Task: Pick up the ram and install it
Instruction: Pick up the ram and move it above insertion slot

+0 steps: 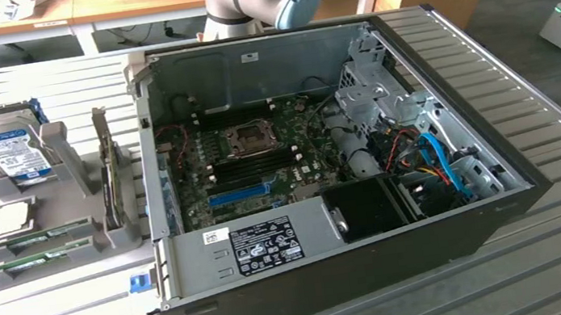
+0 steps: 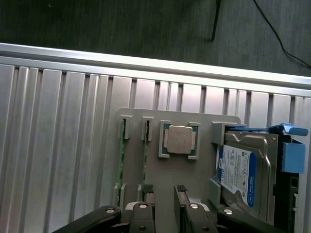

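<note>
The end effector [image 2: 164, 189] hangs over the gray holder [image 2: 204, 160], its fingers spread and nothing between them. The ram [image 2: 145, 160] stands on edge in a holder slot, close by one fingertip, beside a second stick [image 2: 121, 160], a processor [image 2: 179, 140] and a hard drive [image 2: 243, 174]. Farther off, an open computer case [image 1: 346, 157] lies on the slatted worktop [image 1: 553, 252].

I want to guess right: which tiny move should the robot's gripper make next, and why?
Probably slide sideways toward the nearer ram. The open gripper hangs over the grey holder with one fingertip about above that ram, so it is not yet between the fingertips.
</note>
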Tool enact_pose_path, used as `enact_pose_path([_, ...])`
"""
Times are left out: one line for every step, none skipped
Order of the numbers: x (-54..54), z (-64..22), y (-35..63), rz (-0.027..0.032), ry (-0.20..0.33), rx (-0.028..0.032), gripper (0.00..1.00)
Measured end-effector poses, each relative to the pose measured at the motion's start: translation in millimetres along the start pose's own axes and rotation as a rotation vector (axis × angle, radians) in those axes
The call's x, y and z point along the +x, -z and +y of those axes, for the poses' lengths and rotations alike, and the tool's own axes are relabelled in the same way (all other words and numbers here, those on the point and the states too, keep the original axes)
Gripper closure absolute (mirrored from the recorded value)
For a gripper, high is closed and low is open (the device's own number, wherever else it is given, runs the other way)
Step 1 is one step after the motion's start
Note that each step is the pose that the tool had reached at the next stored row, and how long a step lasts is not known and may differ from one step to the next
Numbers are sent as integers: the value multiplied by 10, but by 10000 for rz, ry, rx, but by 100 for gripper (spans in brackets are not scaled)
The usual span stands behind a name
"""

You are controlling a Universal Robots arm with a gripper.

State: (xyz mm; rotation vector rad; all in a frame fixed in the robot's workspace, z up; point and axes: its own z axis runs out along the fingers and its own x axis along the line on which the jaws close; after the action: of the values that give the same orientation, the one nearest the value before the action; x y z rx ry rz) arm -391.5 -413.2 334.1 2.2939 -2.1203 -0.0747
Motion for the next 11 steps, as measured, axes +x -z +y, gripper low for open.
enact_pose_path([0,-1,-18,0,0,-1,70])
enact_pose_path([1,-1,-36,0,0,0,70])
enact_pose_path([1,-2,-54,0,0,0,70])
enact_pose_path([2,-3,-71,1,0,-2,70])
enact_pose_path([2,-4,-91,1,0,-1,70])
enact_pose_path([2,-5,-109,0,0,-1,70])
enact_pose_path([3,-5,-126,1,0,-2,70])
enact_pose_path([3,-6,-145,1,0,-1,70])
enact_pose_path([4,-7,-163,0,0,0,70])
enact_pose_path([4,-8,-181,0,0,0,70])
enact_pose_path([5,-9,-199,0,0,-1,70])
